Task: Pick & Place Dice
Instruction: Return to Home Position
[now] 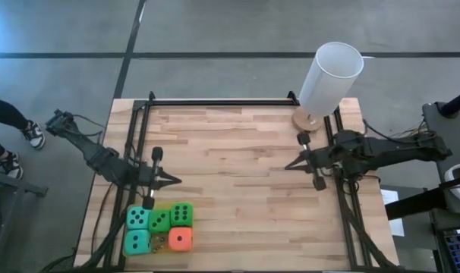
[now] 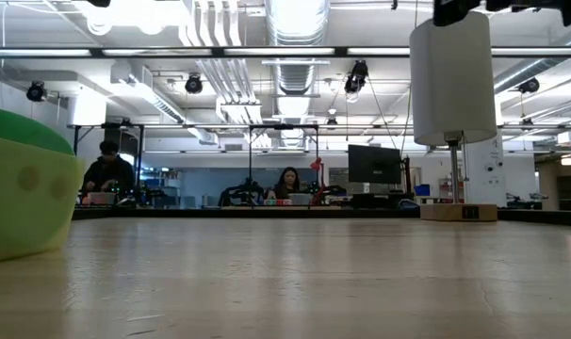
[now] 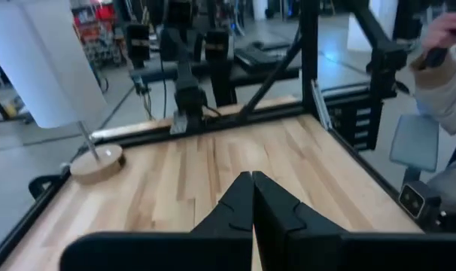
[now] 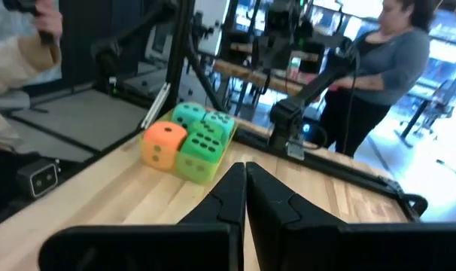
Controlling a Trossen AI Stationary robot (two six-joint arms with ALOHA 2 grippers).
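Five small soft dice with black pips sit packed together in one cluster on the left arm's side of the pale wooden tabletop, at the end away from the tall white cylinder on a round wooden base. There are two teal dice, two green dice and one orange-red die. The cluster lies just beside the left hand without touching it. It is well apart from the right hand, which is across the tabletop.

Both dark arms are held well above the tabletop, reaching inward from the side rails, and their hands point at each other across the middle. Each hand is narrow and holds nothing. The left fingers are pressed together to a point, and so are the right fingers.
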